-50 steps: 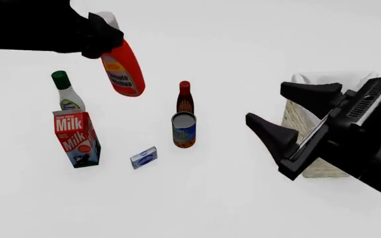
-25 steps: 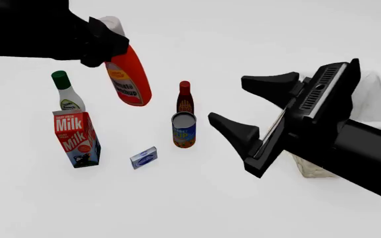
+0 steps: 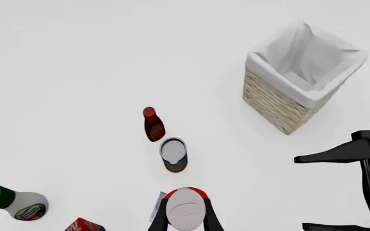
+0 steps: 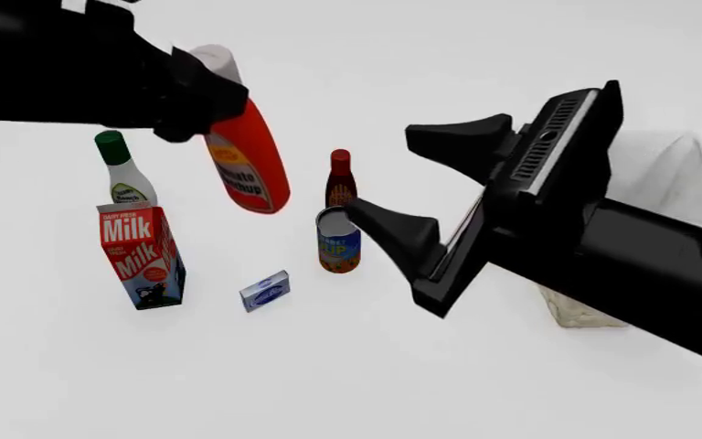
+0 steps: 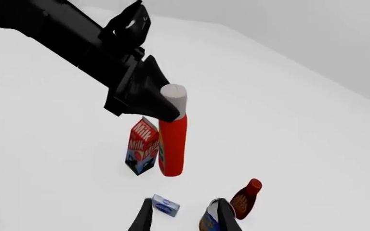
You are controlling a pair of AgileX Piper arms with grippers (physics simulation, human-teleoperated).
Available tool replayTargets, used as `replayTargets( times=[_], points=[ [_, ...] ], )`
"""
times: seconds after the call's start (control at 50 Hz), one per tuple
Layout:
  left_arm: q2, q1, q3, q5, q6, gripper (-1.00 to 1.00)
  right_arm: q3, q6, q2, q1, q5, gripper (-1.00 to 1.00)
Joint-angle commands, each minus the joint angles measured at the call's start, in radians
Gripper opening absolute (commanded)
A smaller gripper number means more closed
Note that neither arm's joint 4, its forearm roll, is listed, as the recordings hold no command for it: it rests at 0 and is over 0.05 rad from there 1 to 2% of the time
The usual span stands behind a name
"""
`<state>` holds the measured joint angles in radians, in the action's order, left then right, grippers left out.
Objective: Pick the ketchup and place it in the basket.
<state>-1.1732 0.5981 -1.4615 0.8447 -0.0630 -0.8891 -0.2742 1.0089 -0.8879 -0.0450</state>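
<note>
Hanging in mid-air, the ketchup is pinched just below its pale cap by the left gripper, whose fingers are clamped on the bottle's neck. It tilts, base toward the table's middle, clear above the white tabletop and touching nothing else. Over on the right, the right gripper has its jaws spread wide with nothing between them, hovering to the right of the soup can. Behind that can stands the slim dark red bottle, just beside it. Toward the left edge, the milk carton stands upright with the green-capped white bottle close behind it. A small blue-and-white box lies flat on the near side of the can. The basket sits upright toward the right edge, well apart from the ketchup; in the front view the right arm hides most of it.
</note>
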Motion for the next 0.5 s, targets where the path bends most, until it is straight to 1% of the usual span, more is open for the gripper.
replayTargets(
  times=[0.02, 0.2, 0.3, 0.5],
  points=[
    [0.008, 0.015, 0.001, 0.005, -0.004, -1.00, -0.037, -0.007, 0.037, -0.019, 0.010, 1.00],
    [0.019, 0.023, 0.014, 0.010, 0.003, -1.00, -0.060, -0.025, 0.075, -0.031, 0.024, 1.00],
    [0.026, 0.031, 0.021, 0.015, 0.008, -1.00, -0.071, -0.025, 0.087, -0.037, 0.028, 1.00],
    [0.039, 0.046, 0.022, 0.033, 0.020, -1.00, -0.070, -0.027, 0.130, -0.039, 0.073, 1.00]
  ],
)
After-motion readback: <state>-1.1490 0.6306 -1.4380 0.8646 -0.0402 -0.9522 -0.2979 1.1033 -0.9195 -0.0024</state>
